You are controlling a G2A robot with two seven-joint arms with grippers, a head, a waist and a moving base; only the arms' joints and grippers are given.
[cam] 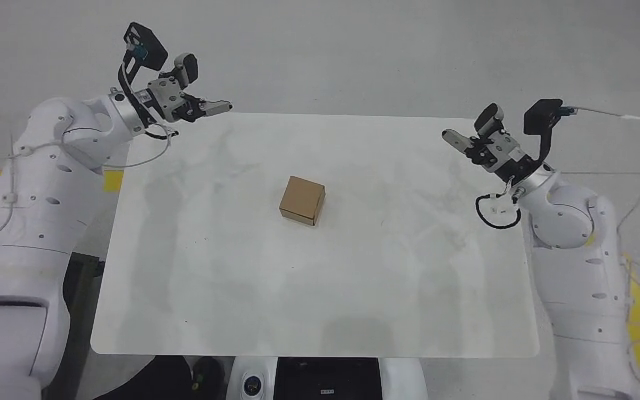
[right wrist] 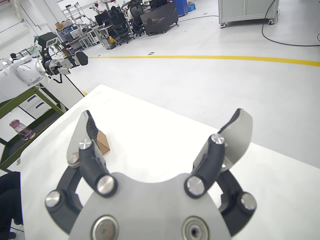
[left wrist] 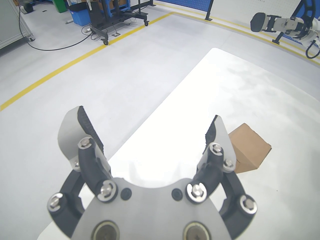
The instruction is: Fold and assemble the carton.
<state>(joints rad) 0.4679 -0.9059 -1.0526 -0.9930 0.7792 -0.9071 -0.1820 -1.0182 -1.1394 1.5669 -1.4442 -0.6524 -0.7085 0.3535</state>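
Note:
A small brown carton (cam: 302, 200) stands closed up as a box near the middle of the white table (cam: 400, 300). It also appears in the left wrist view as the carton (left wrist: 250, 151) and in the right wrist view as the carton (right wrist: 103, 142), partly behind a finger. My left gripper (cam: 205, 104) hangs open over the table's far left corner, well away from the carton; its own view shows the left gripper (left wrist: 148, 118) with nothing between the fingers. My right gripper (cam: 462, 142) is open above the far right edge, and the right gripper (right wrist: 162, 119) holds nothing.
The table is bare apart from the carton. A green metal rack (right wrist: 37, 111) with a pink bottle (right wrist: 21, 129) stands beside the table's left side. Grey floor with yellow lines lies beyond the far edge.

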